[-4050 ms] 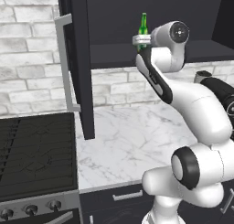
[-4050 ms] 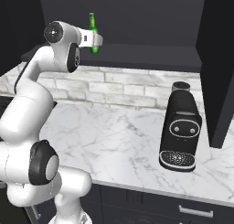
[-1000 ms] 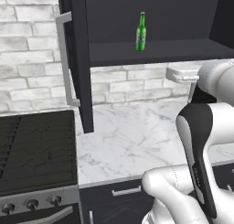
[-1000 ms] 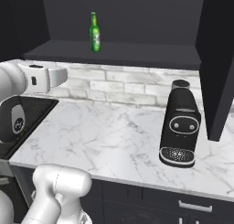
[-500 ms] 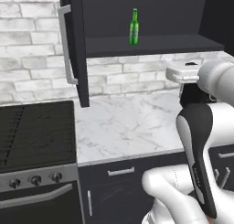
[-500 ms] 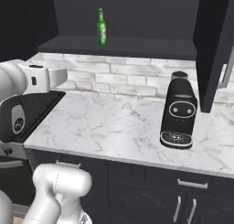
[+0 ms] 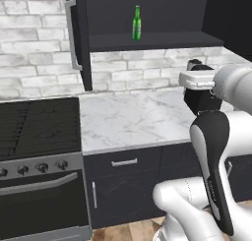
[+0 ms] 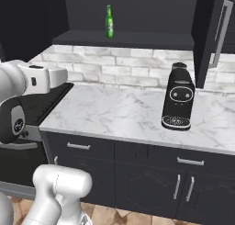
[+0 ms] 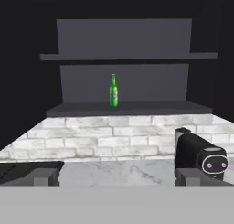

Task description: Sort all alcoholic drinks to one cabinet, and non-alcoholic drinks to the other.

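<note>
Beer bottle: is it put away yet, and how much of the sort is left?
Done: the beer bottle stands upright on the shelf of the open cabinet. In hand: nothing; the gripper is open and clear of the bottle. Left: no other drinks are visible, so the other three can't be judged.

So the bottle (image 7: 136,22) stands upright on the bottom shelf of the open wall cabinet (image 7: 147,41), above the counter (image 7: 133,122). The cabinet's doors are swung out on both sides; in the left base view the left door (image 7: 78,38) hangs over the spot where the counter meets the stove (image 7: 39,127). The stove is left of the counter. A coffee machine (image 8: 178,98) sits on the counter, below and right of the bottle. Drawers (image 8: 151,173) are under the counter.
</note>
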You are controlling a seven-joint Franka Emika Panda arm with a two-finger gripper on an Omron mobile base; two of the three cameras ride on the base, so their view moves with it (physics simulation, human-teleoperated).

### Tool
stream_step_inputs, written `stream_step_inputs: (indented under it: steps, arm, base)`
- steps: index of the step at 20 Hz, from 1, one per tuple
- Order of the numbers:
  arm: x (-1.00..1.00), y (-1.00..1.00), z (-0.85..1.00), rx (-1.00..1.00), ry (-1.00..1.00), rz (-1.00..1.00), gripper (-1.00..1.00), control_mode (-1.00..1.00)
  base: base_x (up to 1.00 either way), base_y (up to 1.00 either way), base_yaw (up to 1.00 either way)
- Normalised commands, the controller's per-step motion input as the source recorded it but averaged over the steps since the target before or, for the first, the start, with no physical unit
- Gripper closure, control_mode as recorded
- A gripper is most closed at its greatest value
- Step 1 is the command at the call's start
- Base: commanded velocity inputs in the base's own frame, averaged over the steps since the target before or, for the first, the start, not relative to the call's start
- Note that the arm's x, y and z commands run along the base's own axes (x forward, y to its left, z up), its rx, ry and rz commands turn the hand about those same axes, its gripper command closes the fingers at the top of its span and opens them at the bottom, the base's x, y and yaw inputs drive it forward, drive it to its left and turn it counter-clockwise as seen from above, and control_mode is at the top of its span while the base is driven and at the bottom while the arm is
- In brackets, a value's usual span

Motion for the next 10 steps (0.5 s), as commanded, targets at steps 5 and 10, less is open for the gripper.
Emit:
stream_step_inputs:
  steps: [5, 10]
  arm:
    - [0.0, 0.0, 0.0, 0.0, 0.0, 0.0, -1.0, 1.0]
    - [0.0, 0.0, 0.0, 0.0, 0.0, 0.0, -1.0, 1.0]
  base:
    - [-0.41, 0.21, 0.0]
    - [-0.2, 0.38, 0.0]
